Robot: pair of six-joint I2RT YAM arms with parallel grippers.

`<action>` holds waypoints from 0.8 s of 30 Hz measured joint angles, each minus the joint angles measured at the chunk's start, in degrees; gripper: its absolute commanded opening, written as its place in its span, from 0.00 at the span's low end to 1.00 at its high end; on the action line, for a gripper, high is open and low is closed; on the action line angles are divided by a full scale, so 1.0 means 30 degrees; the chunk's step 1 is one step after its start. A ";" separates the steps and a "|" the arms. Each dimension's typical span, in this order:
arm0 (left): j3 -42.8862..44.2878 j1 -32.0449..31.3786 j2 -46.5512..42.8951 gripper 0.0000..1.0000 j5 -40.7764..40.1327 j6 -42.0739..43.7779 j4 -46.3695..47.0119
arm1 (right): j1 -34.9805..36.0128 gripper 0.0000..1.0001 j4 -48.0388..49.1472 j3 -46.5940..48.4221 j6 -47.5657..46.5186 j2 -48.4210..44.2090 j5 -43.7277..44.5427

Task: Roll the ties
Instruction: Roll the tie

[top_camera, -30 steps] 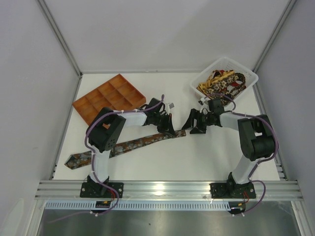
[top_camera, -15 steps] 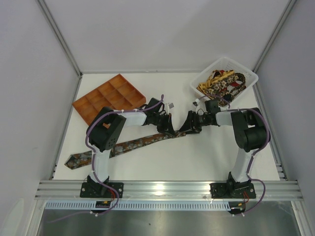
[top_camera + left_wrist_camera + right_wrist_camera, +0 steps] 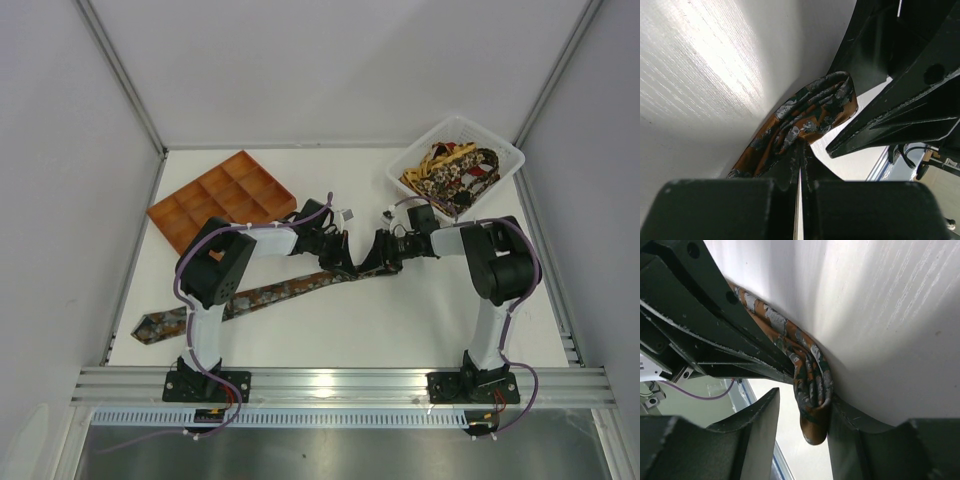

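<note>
From above, you see the long brown-and-rust patterned fabric tie (image 3: pixel 270 293) lying slantwise on the white table (image 3: pixel 400 320), on the arm-base side of the orange plastic compartment tray (image 3: pixel 222 200). Its narrow end lies to the tray's right, where the left gripper (image 3: pixel 343 262) and right gripper (image 3: pixel 383 258) meet. A white slotted basket (image 3: pixel 505 152) stands well right of the tray.

Your left wrist view shows the left gripper (image 3: pixel 800 162) pinched closed on the tie (image 3: pixel 810 112), whose end is folded over.

Your right wrist view shows the right gripper (image 3: pixel 805 415) spread, straddling that fold.
</note>
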 measured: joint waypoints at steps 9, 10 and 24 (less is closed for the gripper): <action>-0.0146 0.0029 0.0000 0.00 0.0138 -0.0007 0.0270 | 0.0423 0.31 -0.0022 0.0248 0.0743 0.0313 0.0758; -0.0182 0.0029 0.0000 0.01 0.0160 -0.0007 0.0328 | 0.0430 0.26 -0.0015 0.0248 0.0831 0.0328 0.0794; -0.0976 0.0160 -0.0838 0.04 -0.0255 0.0029 0.0204 | 0.0481 0.00 -0.0146 0.0226 0.1209 0.0430 0.1275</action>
